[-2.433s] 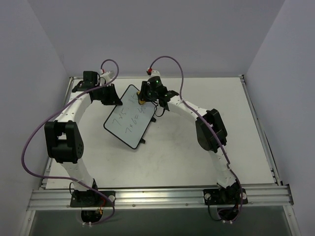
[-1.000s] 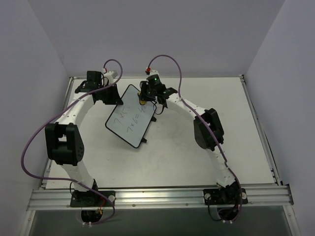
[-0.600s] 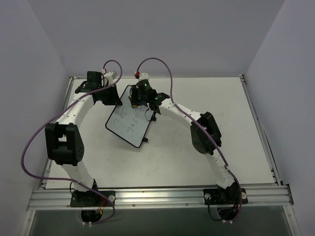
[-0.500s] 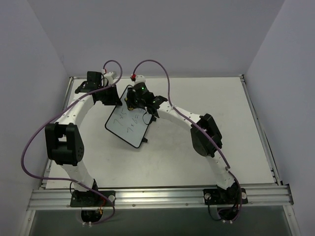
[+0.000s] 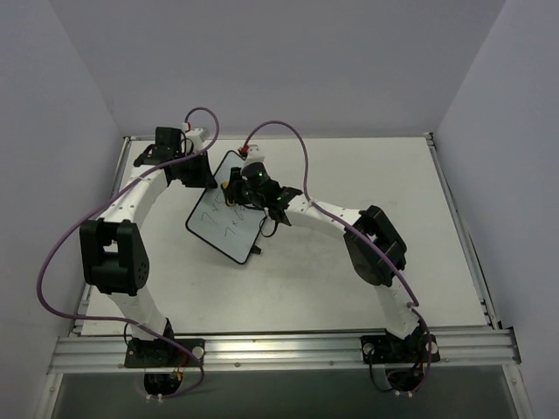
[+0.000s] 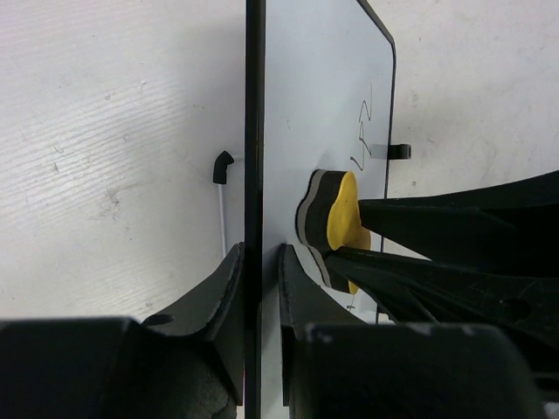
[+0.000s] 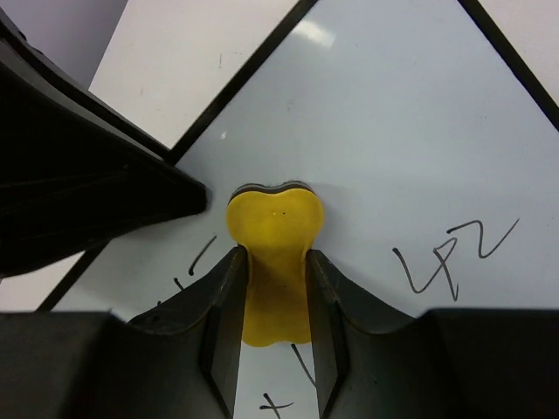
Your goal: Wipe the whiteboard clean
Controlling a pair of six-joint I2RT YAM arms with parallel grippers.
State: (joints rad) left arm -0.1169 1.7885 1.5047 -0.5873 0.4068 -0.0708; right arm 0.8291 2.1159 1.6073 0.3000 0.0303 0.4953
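Observation:
The whiteboard (image 5: 229, 223) is white with a thin black frame and bears dark handwritten sums. My left gripper (image 5: 199, 173) is shut on its upper left edge and holds it tilted; in the left wrist view the jaws clamp the black frame (image 6: 254, 131) edge-on. My right gripper (image 5: 238, 185) is shut on the yellow-black eraser (image 7: 273, 253), which presses against the board's upper part. The eraser also shows in the left wrist view (image 6: 332, 223). Writing (image 7: 450, 257) lies to the right of the eraser and below it.
The white table (image 5: 367, 175) stretches to the right, with metal rails at its edges. A small black foot (image 6: 397, 151) of the board sticks out. Purple cables loop over both arms. Grey walls enclose the back and sides.
My right gripper with the eraser has swept left across the top of the board, from its upper right corner towards the left gripper. The board and left arm have barely moved.

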